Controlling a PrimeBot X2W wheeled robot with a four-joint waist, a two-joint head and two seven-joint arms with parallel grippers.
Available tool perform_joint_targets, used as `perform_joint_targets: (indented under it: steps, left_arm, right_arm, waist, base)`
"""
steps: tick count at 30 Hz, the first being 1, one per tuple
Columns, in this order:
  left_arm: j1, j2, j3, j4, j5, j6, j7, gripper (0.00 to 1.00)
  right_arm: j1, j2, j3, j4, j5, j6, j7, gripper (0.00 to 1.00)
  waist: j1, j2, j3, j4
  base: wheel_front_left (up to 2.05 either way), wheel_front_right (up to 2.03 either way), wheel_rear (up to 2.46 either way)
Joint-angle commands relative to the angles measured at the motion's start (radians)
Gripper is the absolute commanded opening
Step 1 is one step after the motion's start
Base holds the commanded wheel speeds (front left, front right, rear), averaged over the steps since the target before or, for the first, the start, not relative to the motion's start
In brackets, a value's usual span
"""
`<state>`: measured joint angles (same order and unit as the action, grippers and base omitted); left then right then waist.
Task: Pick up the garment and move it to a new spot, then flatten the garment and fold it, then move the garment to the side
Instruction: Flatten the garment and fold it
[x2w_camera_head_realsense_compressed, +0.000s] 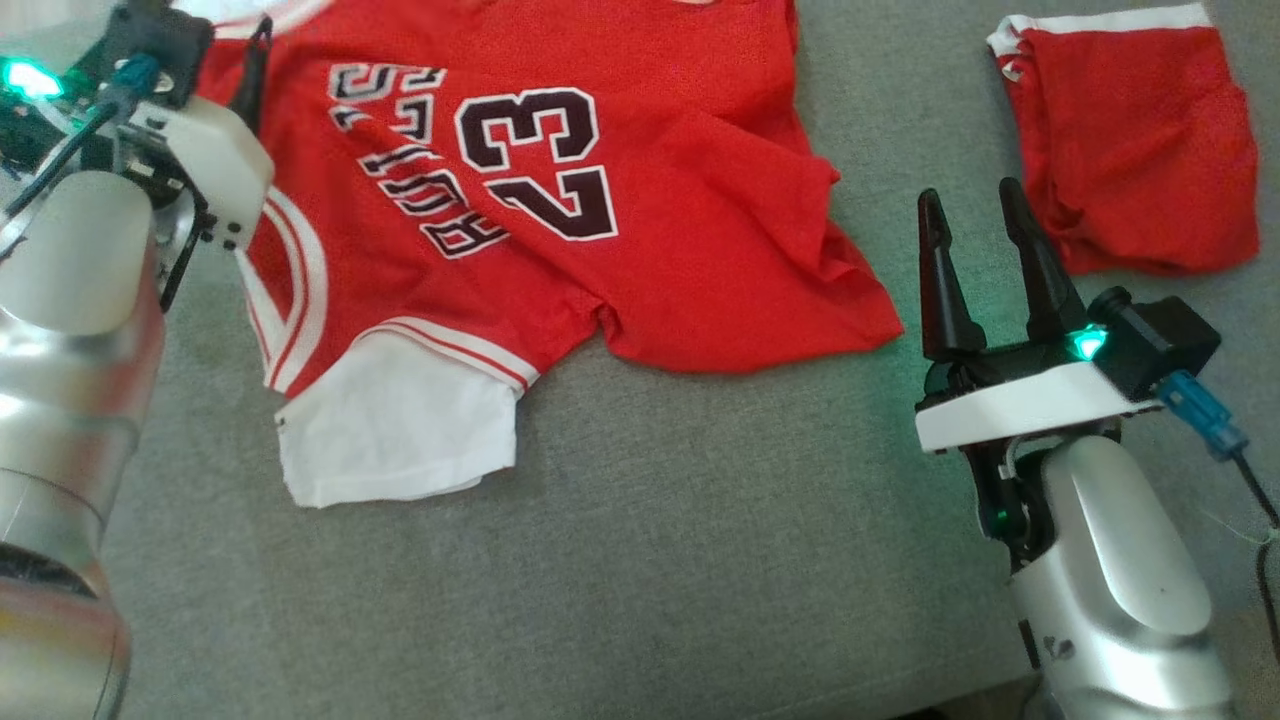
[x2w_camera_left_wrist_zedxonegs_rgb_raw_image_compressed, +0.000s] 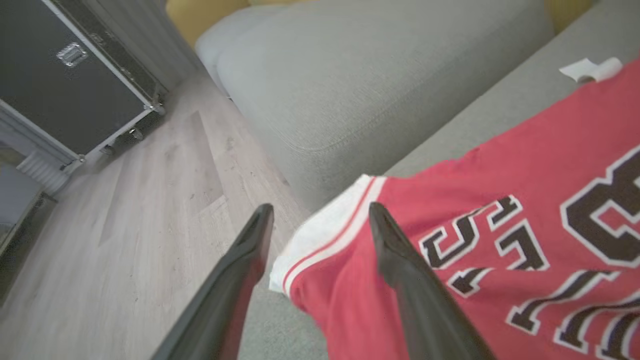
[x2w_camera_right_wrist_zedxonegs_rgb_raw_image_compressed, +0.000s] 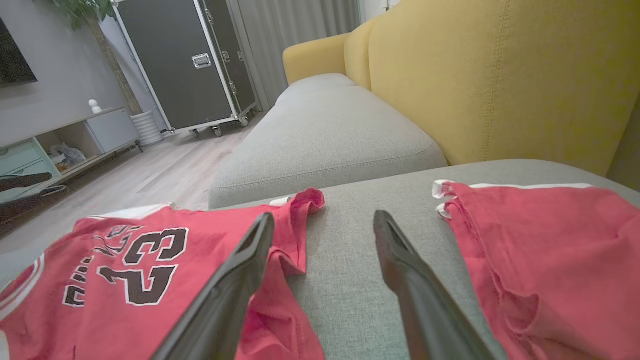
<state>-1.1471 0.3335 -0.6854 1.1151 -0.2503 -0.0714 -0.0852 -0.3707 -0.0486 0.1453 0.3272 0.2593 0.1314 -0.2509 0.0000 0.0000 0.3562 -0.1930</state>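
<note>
Bearing the jersey (x2w_camera_head_realsense_compressed: 700, 250), grey sofa seat (x2w_camera_head_realsense_compressed: 650, 560) borders wood floor (x2w_camera_left_wrist_zedxonegs_rgb_raw_image_compressed: 150, 210).

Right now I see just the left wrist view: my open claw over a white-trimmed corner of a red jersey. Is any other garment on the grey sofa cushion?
Observer: Yes, a smaller red fabric piece with white trim lies folded at the far right of the grey sofa cushion, apart from the red number-23 jersey.
Operator: Where is my right claw?
Observer: The right claw is open over bare cushion between the two garments, holding nothing.
Operator: Is the jersey flat?
Observer: No; its right hem is rumpled, and a white fabric panel sticks out at the near left.
</note>
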Motion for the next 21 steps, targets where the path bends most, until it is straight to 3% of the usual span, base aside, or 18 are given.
perform_joint_targets:
  steps: [1,10,13,21]
  left_arm:
    - [-0.044,0.03,0.038,-0.013,-0.019,0.018,-0.044,1.0]
    - [0.103,-0.047,0.156,-0.065,-0.152,0.058,-0.174,1.0]
    - [0.206,-0.069,0.201,-0.188,-0.182,0.044,-0.176,1.0]
    - [0.521,-0.107,0.295,-0.476,-0.175,0.082,-0.176,1.0]
  right_arm:
    - [-0.024,-0.002,0.014,-0.025,-0.005,-0.001,-0.011,1.0]
    - [0.01,-0.002,-0.039,-0.014,-0.048,-0.001,-0.011,1.0]
    - [0.032,-0.002,-0.064,-0.003,-0.063,-0.001,-0.011,1.0]
    - [0.092,-0.002,-0.095,0.02,-0.09,-0.001,-0.011,1.0]
  waist:
    - [0.0,0.0,-0.016,0.015]
    - [0.0,0.0,-0.14,0.106]
    - [0.0,0.0,-0.188,0.145]
    - [0.0,0.0,-0.279,0.221]
  base:
    - [0.0,0.0,0.0]
    - [0.0,0.0,0.0]
    - [0.0,0.0,0.0]
    - [0.0,0.0,0.0]
